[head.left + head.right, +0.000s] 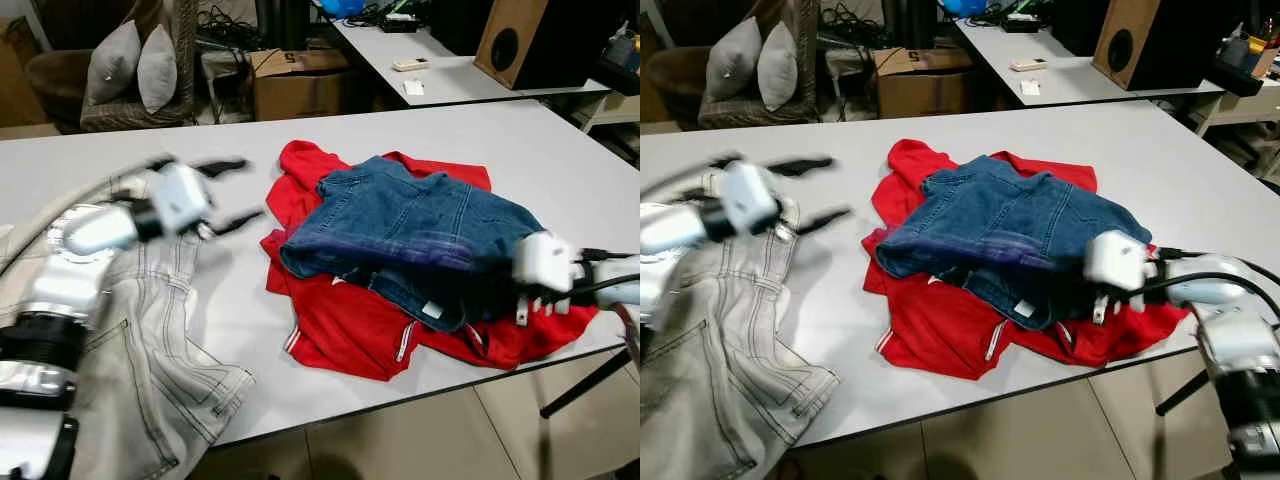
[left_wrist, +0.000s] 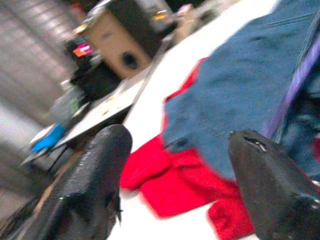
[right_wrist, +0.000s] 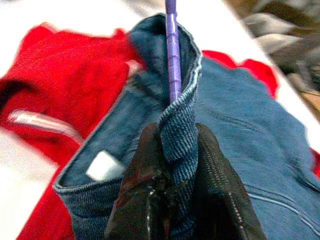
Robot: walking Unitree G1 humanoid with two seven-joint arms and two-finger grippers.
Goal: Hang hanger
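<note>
On table, right hand (image 3: 172,165) pinching denim jacket (image 1: 420,235); purple hanger (image 3: 172,55) lengthwise along collar; left hand (image 1: 225,195) spread.

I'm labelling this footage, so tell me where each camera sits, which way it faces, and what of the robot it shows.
Left eye view: on the head, looking forward and down at the white table; both silver arms show.
Right eye view: the head camera's other eye, same scene.
Left wrist view: looks along the open left gripper toward the denim jacket.
Right wrist view: looks along the right gripper, pinching the jacket's edge beside a purple hanger.
Shared: jacket on the red garment.
</note>
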